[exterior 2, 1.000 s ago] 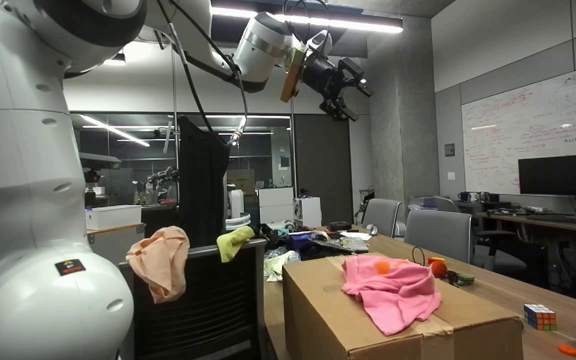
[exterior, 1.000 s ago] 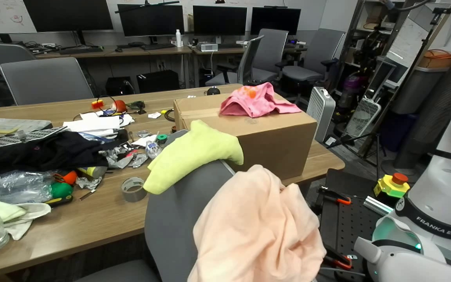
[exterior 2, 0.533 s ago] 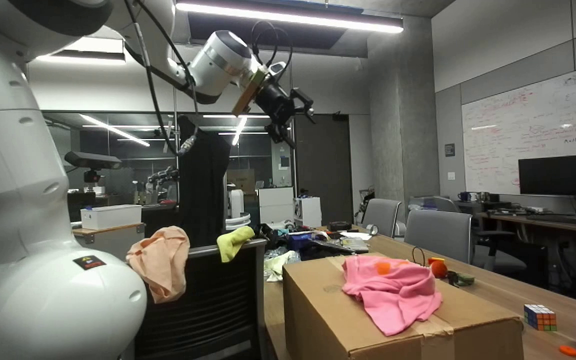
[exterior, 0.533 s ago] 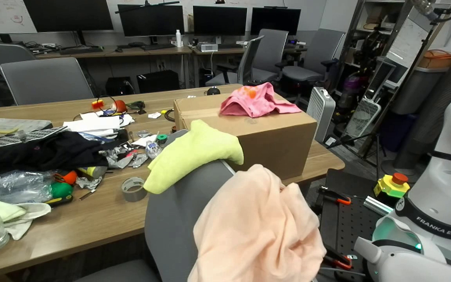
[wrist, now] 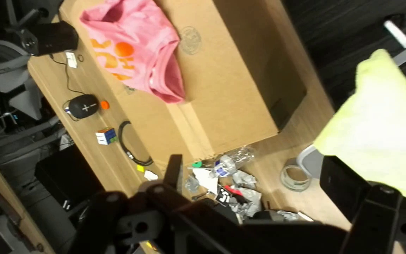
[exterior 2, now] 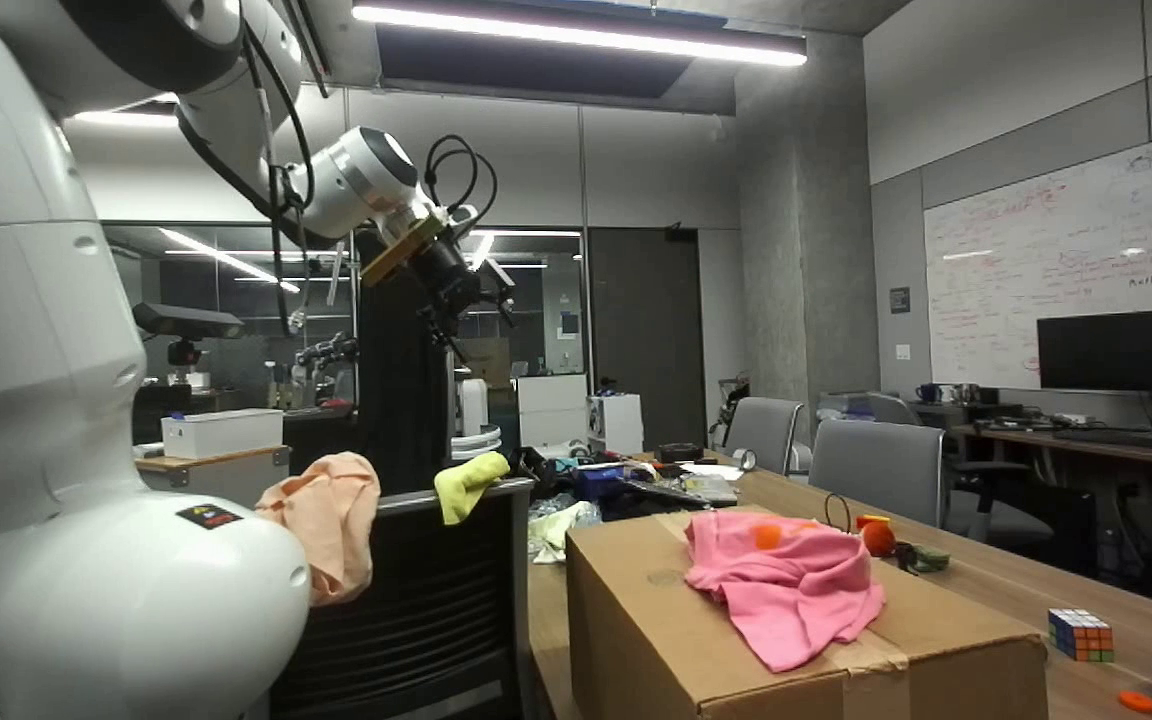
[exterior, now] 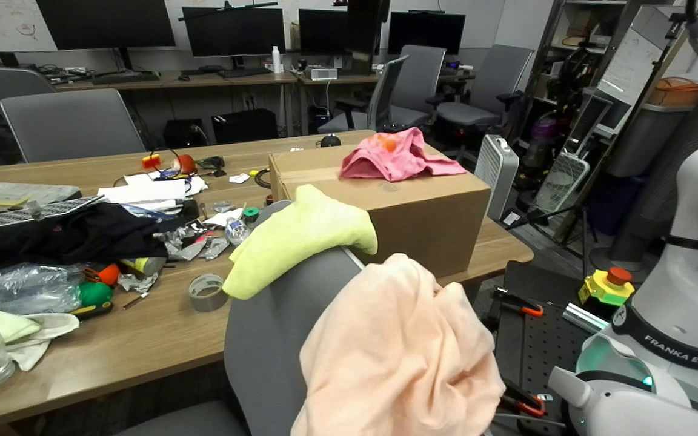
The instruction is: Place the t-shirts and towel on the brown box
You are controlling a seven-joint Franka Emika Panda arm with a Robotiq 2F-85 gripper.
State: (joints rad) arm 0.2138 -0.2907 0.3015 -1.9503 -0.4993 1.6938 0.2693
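I count: brown box [exterior: 422, 236], one; pink t-shirt [exterior: 394, 156], one; peach cloth [exterior: 400, 351], one; lime towel [exterior: 303, 239], one; puzzle cube [exterior 2: 1080, 635], one; monitors [exterior: 232, 33], four.

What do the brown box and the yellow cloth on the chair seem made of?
Brown box: matte cardboard, judging by its taped seam and printed stamp. Yellow cloth: soft-looking matte fabric, draped over the chair back; possibly microfibre, weave unclear.

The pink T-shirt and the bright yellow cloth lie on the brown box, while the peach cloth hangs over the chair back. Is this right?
Not quite: the bright yellow cloth is draped over the chair back, not on the brown box, as both exterior views show. The pink T-shirt and peach cloth are as stated.
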